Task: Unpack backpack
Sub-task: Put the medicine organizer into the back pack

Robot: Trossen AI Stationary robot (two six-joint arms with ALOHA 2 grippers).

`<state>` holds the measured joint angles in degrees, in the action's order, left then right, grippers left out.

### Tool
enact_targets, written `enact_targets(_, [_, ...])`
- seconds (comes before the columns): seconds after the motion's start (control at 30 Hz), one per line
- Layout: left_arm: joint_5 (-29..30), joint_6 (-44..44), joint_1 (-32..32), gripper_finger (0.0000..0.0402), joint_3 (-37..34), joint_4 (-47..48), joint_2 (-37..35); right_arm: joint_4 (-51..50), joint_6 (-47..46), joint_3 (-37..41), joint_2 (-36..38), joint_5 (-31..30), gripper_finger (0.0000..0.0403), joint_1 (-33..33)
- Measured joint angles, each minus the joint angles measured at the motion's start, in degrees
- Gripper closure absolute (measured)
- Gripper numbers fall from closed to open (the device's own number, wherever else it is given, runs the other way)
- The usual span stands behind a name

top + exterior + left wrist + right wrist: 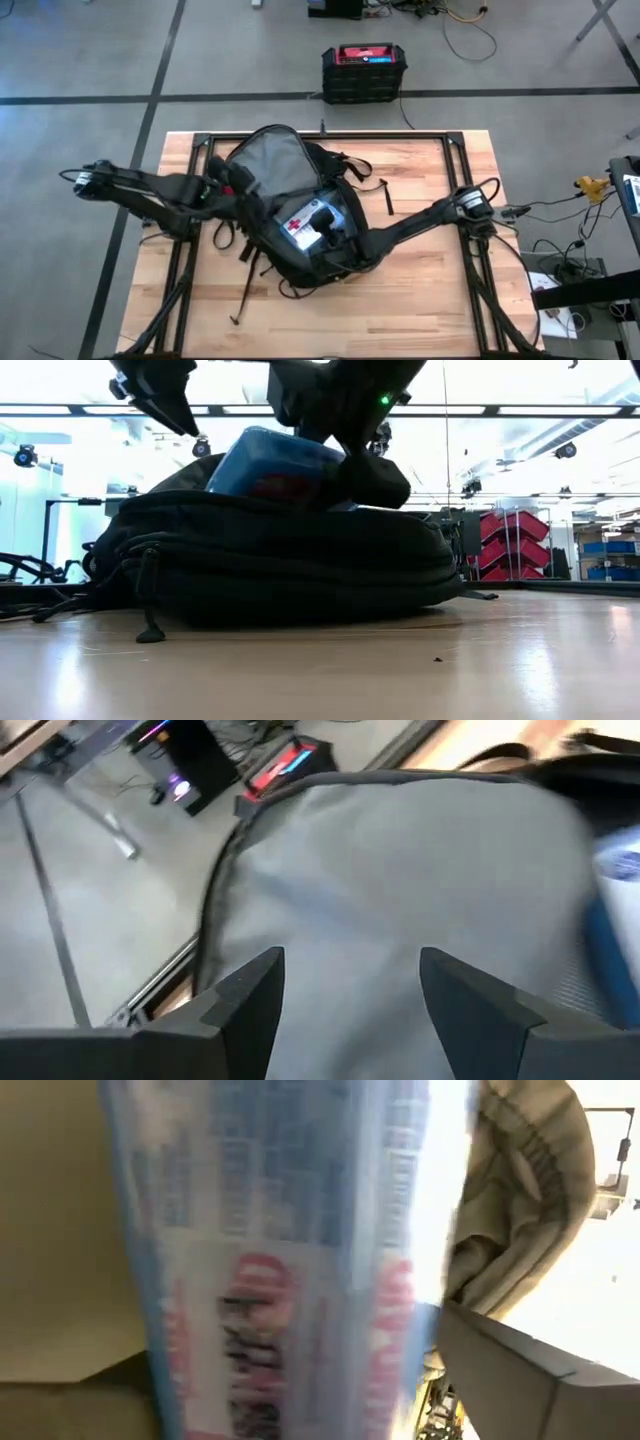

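Blue box [290, 1270] blurred, print unreadable — backpack [290, 560] hides its lower part; right gripper's grip unclear.
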<state>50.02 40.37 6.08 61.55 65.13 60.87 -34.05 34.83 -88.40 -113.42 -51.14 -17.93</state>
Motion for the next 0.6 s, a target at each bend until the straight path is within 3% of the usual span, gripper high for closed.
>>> enact_targets(0.17, [-3.3, 1.6, -12.3, 0.0205, -2.7, -0.2, -3.9, -5.9, -5.9, 0.0, 0.8, 0.5, 0.0013, -1.2])
enact_targets(0.3, [-15.1, -8.6, -24.8, 0.0215, -4.1, -5.4, -3.8, -9.0, -12.2, 0.0, 1.5, 5.7, 0.0004, -1.4])
enact_targets(0.43, [-29.4, -18.6, -38.6, 0.0217, -4.3, -11.3, -1.6, -9.8, -18.4, -1.5, 2.5, 14.9, 0.0004, -1.0])
enact_targets(0.6, [-34.2, -25.4, -53.6, 0.0208, -4.3, -13.0, 2.9, -8.9, -20.3, -2.8, 3.5, 20.3, 0.0004, 0.4])
